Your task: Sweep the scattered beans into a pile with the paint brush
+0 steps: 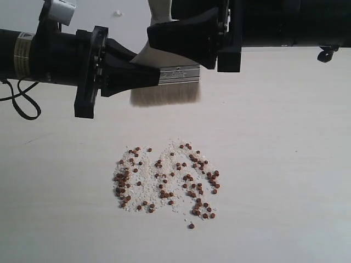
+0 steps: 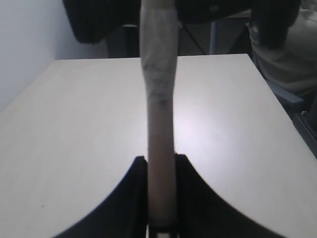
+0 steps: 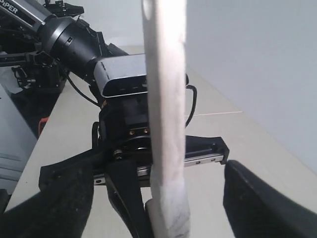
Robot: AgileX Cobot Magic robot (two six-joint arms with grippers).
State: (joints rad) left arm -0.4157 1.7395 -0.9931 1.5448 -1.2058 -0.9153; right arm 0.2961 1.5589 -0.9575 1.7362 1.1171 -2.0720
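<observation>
I have the paint brush [image 1: 180, 75] hanging in the air above the table [image 1: 290, 164], bristles down. It is well clear of the beans [image 1: 164, 178], which lie in a loose two-lobed patch among whitish crumbs [image 1: 143, 193] nearer the camera. My left gripper [image 1: 145, 68] is clamped on the wooden handle just above the metal band, and the left wrist view shows both jaws pressed against it. My right gripper [image 3: 158, 193] straddles the upper handle with jaws spread, touching nothing as far as I can see. I judge the brush light, stiff in the handle and soft in the bristles, which will splay under pressure, so a low grip near the band suits sweeping. The beans look round and ready to roll, so I want gentle strokes
</observation>
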